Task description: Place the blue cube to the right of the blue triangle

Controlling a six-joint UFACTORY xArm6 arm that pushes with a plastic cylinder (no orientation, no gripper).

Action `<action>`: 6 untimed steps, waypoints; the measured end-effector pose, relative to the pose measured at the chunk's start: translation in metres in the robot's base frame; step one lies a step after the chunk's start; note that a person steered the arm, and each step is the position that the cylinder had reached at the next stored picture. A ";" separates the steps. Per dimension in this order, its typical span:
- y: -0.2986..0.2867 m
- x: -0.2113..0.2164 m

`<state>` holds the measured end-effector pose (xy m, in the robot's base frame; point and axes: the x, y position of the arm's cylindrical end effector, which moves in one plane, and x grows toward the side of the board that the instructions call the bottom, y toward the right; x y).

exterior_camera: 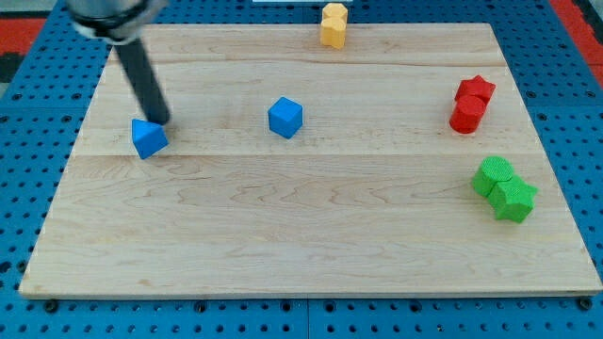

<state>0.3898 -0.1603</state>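
Observation:
The blue cube (285, 118) sits on the wooden board (311, 235), left of centre in the upper half. The blue triangle (148, 138) lies further to the view's left, at about the same height. My tip (162, 121) is at the end of the dark rod that slants down from the view's top left. It stands just above and right of the blue triangle, touching or nearly touching it, and well to the left of the blue cube.
A yellow block (334, 24) stands at the board's top edge. A red star block (477, 89) and a red cylinder (466, 114) sit together at the right. Two green blocks (504, 189) sit lower right.

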 end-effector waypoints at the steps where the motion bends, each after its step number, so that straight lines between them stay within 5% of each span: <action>1: 0.010 0.053; 2: 0.087 0.054; 5: 0.235 -0.049; 6: 0.089 -0.038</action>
<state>0.3519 -0.0717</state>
